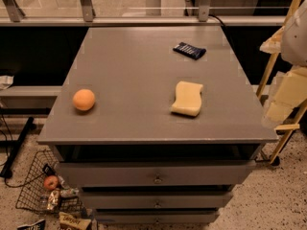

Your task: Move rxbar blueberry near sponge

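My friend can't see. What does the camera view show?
A grey table holds the rxbar blueberry at back right, the sponge nearer the front, and an orange fruit at left. The gripper is beside the table's right edge.

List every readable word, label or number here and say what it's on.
rxbar blueberry: white markings, too small to read.
snack bag on the floor: print too blurred to read.
No text visible on the sponge, the orange, or the end effector at the right edge.
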